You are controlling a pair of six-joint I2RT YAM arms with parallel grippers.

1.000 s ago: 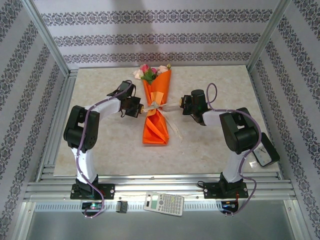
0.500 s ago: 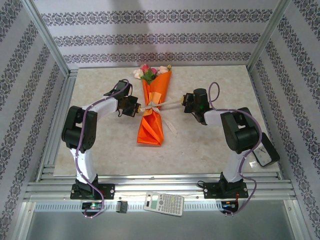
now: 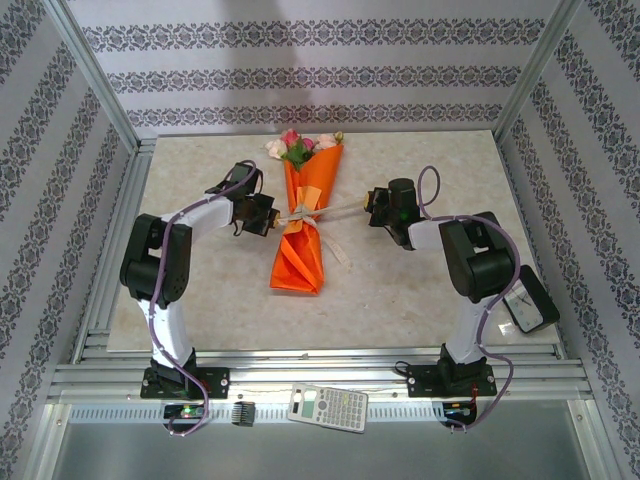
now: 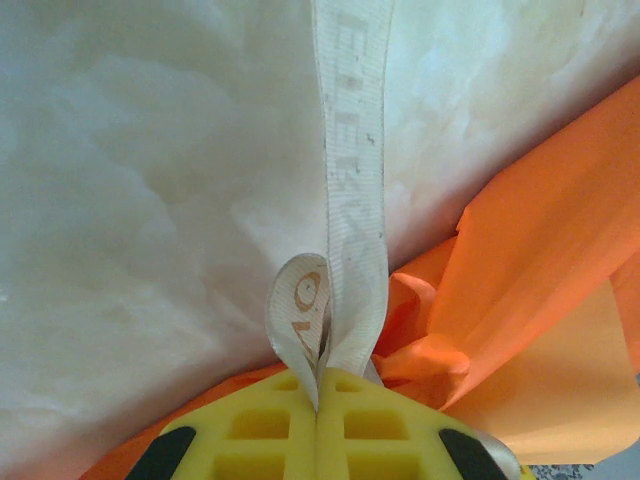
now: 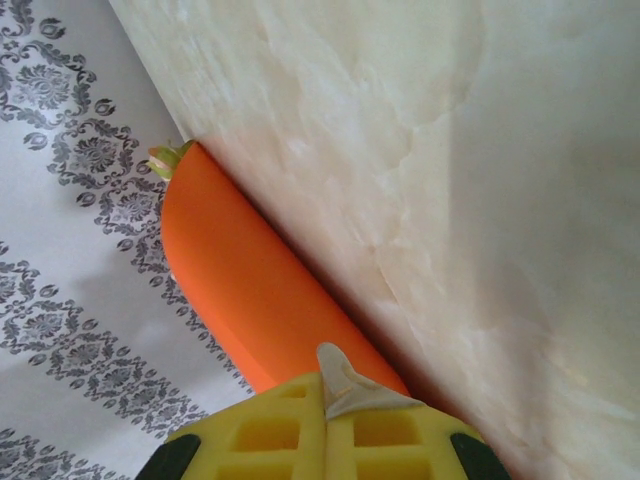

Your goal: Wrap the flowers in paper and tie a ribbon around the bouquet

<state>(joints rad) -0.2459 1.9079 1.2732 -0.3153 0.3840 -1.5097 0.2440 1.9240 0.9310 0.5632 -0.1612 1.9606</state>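
- Stems of the small pink roses (image 3: 292,139) are concealed by the orange paper cone (image 3: 297,262).
- The pale beige ribbon (image 4: 352,150) is cut off at the top edge.

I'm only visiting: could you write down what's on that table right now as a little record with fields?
table: pale marbled top
bouquet: orange paper cone lying mid-table, wide end away from the arm bases
flowers: pink and cream roses at the wide end
ribbon: pale strand around the cone's middle, stretched out to both sides
left gripper: shut on a loop of the ribbon
right gripper: shut on one ribbon end
calculator: on the near rail
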